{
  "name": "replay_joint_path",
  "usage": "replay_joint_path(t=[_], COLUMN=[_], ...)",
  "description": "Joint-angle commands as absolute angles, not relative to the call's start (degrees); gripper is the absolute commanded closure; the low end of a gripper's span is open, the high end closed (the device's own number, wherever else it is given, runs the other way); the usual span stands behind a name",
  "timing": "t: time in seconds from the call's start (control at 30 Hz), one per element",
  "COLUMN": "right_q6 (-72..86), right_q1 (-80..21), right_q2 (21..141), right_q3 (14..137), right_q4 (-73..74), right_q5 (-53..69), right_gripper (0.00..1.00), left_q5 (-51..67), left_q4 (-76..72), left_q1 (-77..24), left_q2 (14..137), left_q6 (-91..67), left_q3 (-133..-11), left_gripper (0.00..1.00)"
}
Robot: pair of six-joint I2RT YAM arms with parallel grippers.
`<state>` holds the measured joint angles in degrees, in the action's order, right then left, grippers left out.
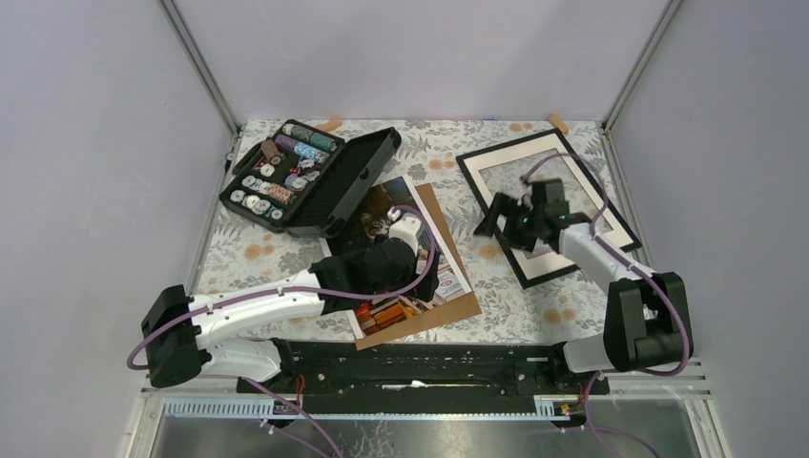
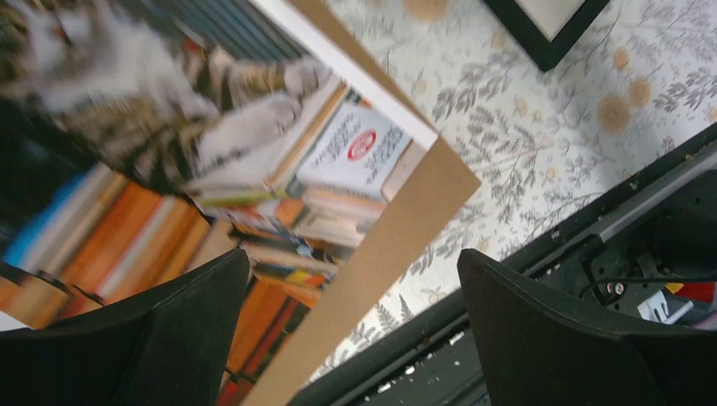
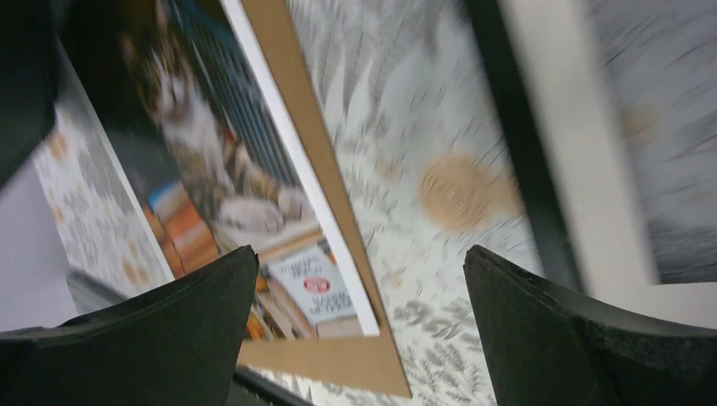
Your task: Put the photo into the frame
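From above, the photo (image 1: pixel 382 210) lies flat on a brown board (image 1: pixel 458 303) mid-worktop, towards the near edge, with the left arm (image 1: pixel 277 301) reaching over it. The frame (image 1: pixel 506 145) lies flat by the far right corner. Its opening shows the cloth through it, so it looks ready to receive the print. The right arm (image 1: pixel 611 258) stoops over its left side. An open case (image 1: pixel 305 176) of poker chips sits towards the far left corner.

In the left wrist view, the left gripper (image 2: pixel 353 262) hovers with its fingers (image 2: pixel 169 338) spread wide and holding nothing. They straddle the near right corner of the photo and board, probably lined up to lift the print off its backing.

The right wrist view is blurred. The right gripper (image 3: pixel 359 254) is also spread wide and empty, above the bare cloth (image 3: pixel 406 127) between board and frame.

The cloth has a pale floral print. Plain grey walls stand on three sides, and a black rail (image 2: pixel 592 228) runs along the near edge.
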<state>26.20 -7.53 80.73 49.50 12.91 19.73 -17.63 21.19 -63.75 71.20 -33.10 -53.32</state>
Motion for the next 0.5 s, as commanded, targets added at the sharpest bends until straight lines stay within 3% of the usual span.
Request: replay_joint_path(t=[0.0, 0.13, 0.47], right_q6=[28.02, 35.05, 50.24], right_q1=[-13.55, -18.97, -21.71], right_q2=[78.2, 74.75, 56.87], right_q3=[39.93, 31.98, 18.34], right_q4=[9.51, 2.81, -2.09], right_q5=[30.06, 33.61, 25.71], right_gripper=[0.0, 0.01, 0.12], left_q5=[-11.6, -11.64, -15.72], left_q4=[17.83, 15.77, 10.32], left_q1=[-63.8, -64.11, -64.08], left_q2=[68.21, 68.56, 71.75], left_q6=[-46.35, -48.0, -53.36], left_q3=[-45.86, -42.34, -36.53], left_gripper=[0.01, 0.01, 0.01])
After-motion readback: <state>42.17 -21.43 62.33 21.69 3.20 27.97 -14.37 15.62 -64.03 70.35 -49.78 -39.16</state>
